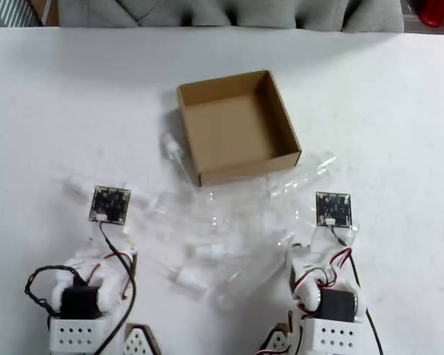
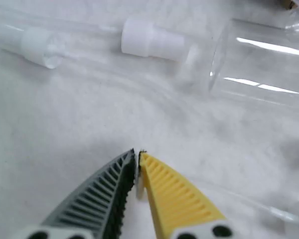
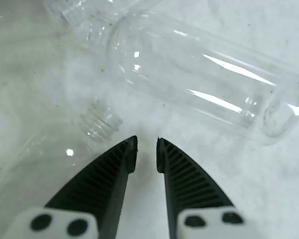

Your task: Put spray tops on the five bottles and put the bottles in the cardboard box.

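**Left fingers (image 2: pixel 109 191) pinched, right fingers (image 3: pixel 109 177) a crack apart**

On the left gripper (image 2: pixel 137 155) we see the grey and yellow tips pressed together over the bare table (image 2: pixel 65 124), and we can't spot anything clamped between them. Ahead of it lies a white spray top (image 2: pixel 152 40), with a second one (image 2: pixel 40 46) off to the side. A clear bottle (image 2: pixel 259 64) lies on its side near the first top.

The right gripper (image 3: pixel 145 144) has its black tips parted by a narrow gap, holding nothing. One tip sits just beside the open threaded neck of a bottle (image 3: pixel 97 122), and another bottle (image 3: pixel 204 79) lies flat farther ahead.

From the high view, the box (image 1: pixel 237 126) sits open mid-table with its brown floor in plain sight. We count the bottles outside it — one (image 1: pixel 303 174) by its near right corner, one (image 1: pixel 255 270) just beside the right arm (image 1: pixel 329 299). Loose tops lie between the arms (image 1: pixel 191 279) (image 1: pixel 211 251), plus one (image 1: pixel 170 148) beside the box's left wall.
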Robot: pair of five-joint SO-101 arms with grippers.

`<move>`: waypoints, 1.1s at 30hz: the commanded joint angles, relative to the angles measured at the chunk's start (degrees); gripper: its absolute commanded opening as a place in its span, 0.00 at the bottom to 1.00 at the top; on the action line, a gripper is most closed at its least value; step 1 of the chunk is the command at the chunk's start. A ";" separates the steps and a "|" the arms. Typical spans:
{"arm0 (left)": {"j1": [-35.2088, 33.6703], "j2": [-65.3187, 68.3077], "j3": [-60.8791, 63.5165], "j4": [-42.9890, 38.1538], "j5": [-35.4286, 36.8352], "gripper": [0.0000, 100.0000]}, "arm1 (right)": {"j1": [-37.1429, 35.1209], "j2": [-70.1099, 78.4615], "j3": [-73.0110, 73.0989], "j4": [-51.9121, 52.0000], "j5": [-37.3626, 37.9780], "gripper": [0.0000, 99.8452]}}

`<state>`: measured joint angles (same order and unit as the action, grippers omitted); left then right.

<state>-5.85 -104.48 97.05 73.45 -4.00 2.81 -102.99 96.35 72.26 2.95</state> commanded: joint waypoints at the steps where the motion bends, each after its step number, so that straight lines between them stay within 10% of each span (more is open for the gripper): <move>1: 0.13 -0.22 -0.35 0.35 0.18 0.02 | -2.33 -0.31 0.53 0.40 -0.09 0.04; 13: -0.84 -0.31 -8.62 -8.62 -0.09 0.02 | -1.19 -0.40 0.44 -0.04 -0.09 0.05; 21: 5.05 -0.31 -8.26 -11.43 -19.87 0.02 | 5.32 -0.40 0.26 -3.74 0.09 0.05; 28: 14.02 -0.31 -10.37 -1.93 -36.92 0.02 | 11.47 -0.40 0.44 -5.14 22.07 0.05; 33: 17.98 -0.13 -14.68 2.11 -40.97 0.02 | 11.91 -0.40 0.44 -4.88 22.51 0.05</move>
<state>8.92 -104.48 88.62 73.19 -42.33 14.07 -103.08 96.35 68.40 24.22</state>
